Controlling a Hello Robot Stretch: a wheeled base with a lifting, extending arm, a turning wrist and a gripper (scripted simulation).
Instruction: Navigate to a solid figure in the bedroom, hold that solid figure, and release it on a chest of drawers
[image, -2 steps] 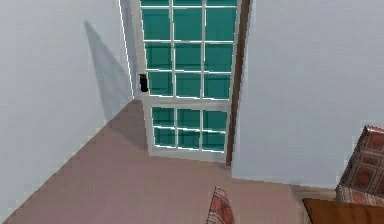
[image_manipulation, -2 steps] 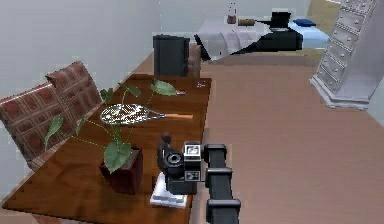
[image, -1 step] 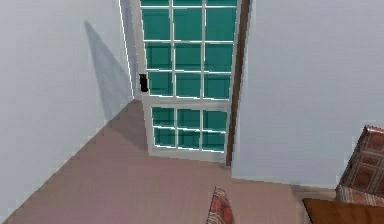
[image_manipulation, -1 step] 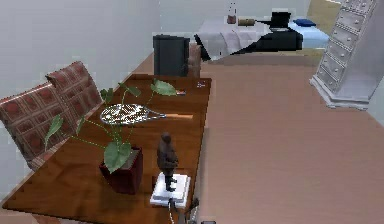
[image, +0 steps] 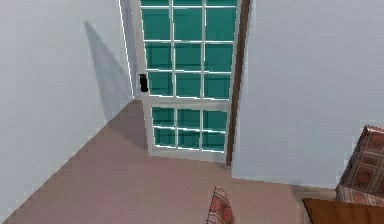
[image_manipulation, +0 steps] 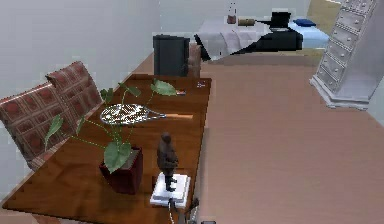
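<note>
Arm side view, bottom edge just right of centre: gripper (image_manipulation: 184, 208), a dark stub with thin fingers, very low in frame. Could not tell whether the fingers were spread or pressed together. Could not tell whether it held anything either, since the solid figure (image_manipulation: 168, 162) stood right at it.

The figure was a dark statuette on a white base, upright on the near corner of the wooden table (image_manipulation: 70, 185), lower centre of frame. Just left of it was a potted plant (image_manipulation: 122, 170) with broad green leaves. Farther up the tabletop a racket (image_manipulation: 135, 113) lay flat. Plaid chairs (image_manipulation: 35, 115) lined the table's left side, and a dark box (image_manipulation: 170, 54) sat past its far end.

Judgement: the approach looked done, with the robot alongside the figure. The lift was not yet made, as the figure sat on the table. Left to do: grasp, carry, release.

Upper centre: bed (image_manipulation: 250, 38) with dark and white covers, so a bedroom. Upper right: white chest of drawers (image_manipulation: 345, 55), well apart from the table across open brown floor (image_manipulation: 270, 130).

Forward view: plaid seat (image: 362, 165) at lower right. Beyond it, a glazed door (image: 188, 75) with teal panes, centre frame, between pale walls.
</note>
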